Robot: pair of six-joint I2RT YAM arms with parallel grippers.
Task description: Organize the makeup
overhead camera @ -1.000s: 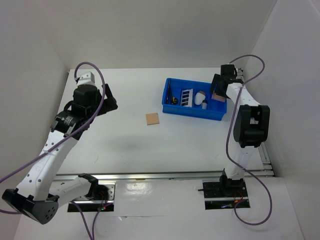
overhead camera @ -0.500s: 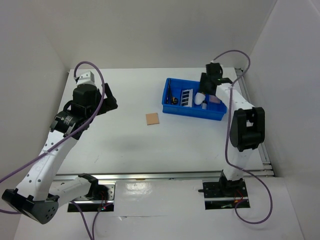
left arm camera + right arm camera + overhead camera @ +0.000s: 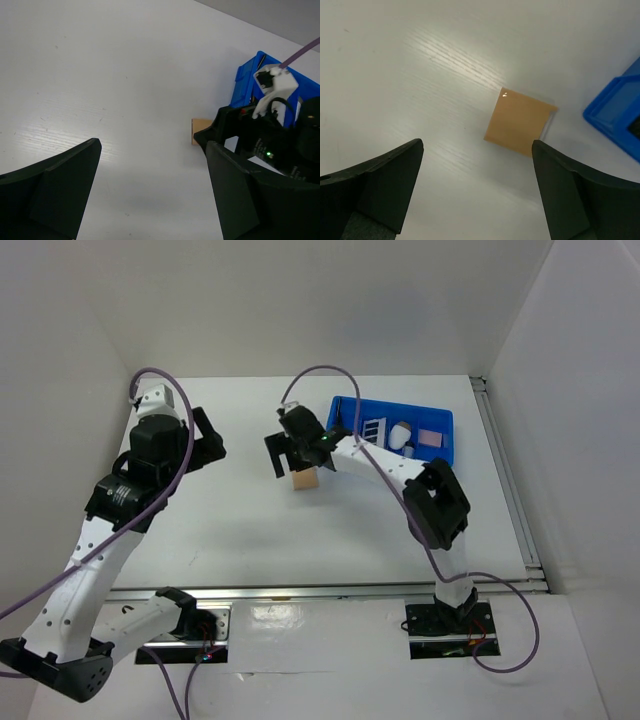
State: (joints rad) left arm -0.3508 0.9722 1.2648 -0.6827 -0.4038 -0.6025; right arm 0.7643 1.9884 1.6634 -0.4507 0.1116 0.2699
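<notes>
the tan pad (image 3: 520,121) lies flat on the white table (image 3: 250,520), just left of the blue tray (image 3: 435,458), with bare surface on its left and near sides. the right gripper (image 3: 476,155) hangs above it, jaws spread wide and empty; a second ago it was at the tray's far right end. the left gripper (image 3: 152,150) (also spread, holding nothing) hovers well to the left. the pad is a thin, smooth square, one corner catching light. the pink pad (image 3: 430,439) sits in the tray's right end.
</notes>
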